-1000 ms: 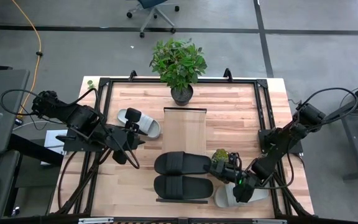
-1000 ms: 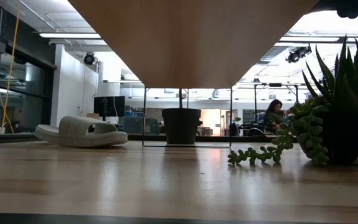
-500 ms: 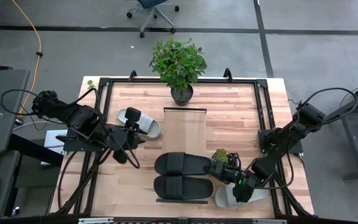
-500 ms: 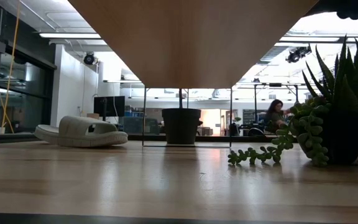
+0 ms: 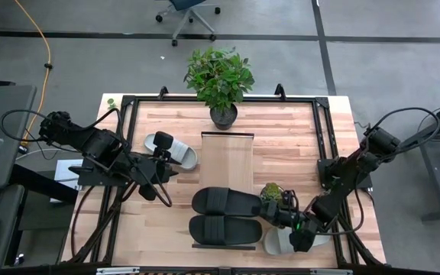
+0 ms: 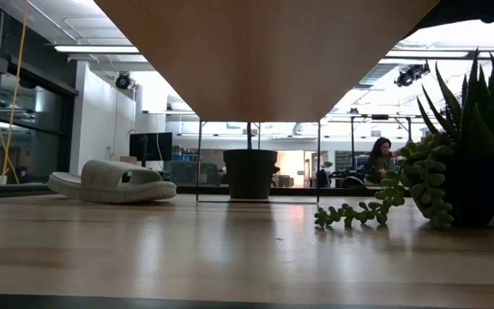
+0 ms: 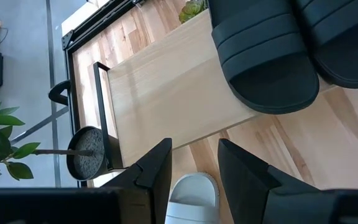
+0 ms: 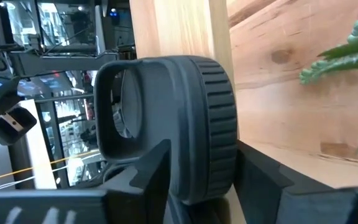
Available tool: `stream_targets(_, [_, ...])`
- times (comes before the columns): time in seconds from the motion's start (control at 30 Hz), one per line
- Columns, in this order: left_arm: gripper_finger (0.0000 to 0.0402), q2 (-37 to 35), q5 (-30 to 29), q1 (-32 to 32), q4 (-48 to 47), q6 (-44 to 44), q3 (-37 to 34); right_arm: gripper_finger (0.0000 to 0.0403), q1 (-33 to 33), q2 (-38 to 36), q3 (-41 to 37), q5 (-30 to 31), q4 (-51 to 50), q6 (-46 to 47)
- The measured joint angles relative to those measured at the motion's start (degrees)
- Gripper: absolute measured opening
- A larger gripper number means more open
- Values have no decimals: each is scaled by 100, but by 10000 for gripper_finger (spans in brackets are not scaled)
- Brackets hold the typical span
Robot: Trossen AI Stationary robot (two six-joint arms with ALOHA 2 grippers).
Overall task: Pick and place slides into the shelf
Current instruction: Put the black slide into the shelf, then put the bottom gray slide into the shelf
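Here, from left to right across the table [image 5: 296,145]:

- Left gripper [image 5: 163,156]: over the left part of the table, just at the grey slide; in the left wrist view its fingers [image 7: 157,171] stand apart with nothing between them.
- Grey slide [image 5: 171,150]: lies flat on the tabletop left of the shelf, partly under the left gripper; also seen in the low view [image 6: 114,182].
- Shelf [image 5: 224,164]: a long pale board running down the middle of the table, black rail at its far end, just in front of the potted plant [image 5: 220,80].
- Upper black slide [image 5: 228,202]: lies across the near part of the shelf, its right end at the right gripper.
- Lower black slide [image 5: 224,229]: flat on the shelf's near end, just beside the first.
- Small succulent [image 5: 272,191]: stands right of the shelf, close to the right gripper.
- Right gripper [image 5: 272,213]: at the upper black slide's right end; in the right wrist view its fingers [image 8: 157,174] are opening on either side of the black slide [image 8: 185,124].
- Second grey slide [image 5: 285,239]: near right of the table, largely hidden under the right arm.
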Motion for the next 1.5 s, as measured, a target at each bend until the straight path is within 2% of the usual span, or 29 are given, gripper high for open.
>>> stream_targets(0.43, [117,0,0,0,-6,13,0,154,114,0,0,53,-252,212])
stream_targets(0.6, [117,0,0,0,-91,13,0,154,274,0,0,448,-337,376])
stream_targets(0.77, [117,0,0,0,-104,13,0,154,295,0,160,431,-642,381])
stream_targets(1.17, [117,0,0,0,-107,11,0,154,304,-2,1163,-58,-2837,489])
stream_targets(1.5, [117,0,0,0,-113,11,0,154,456,-2,1993,-301,-4258,485])
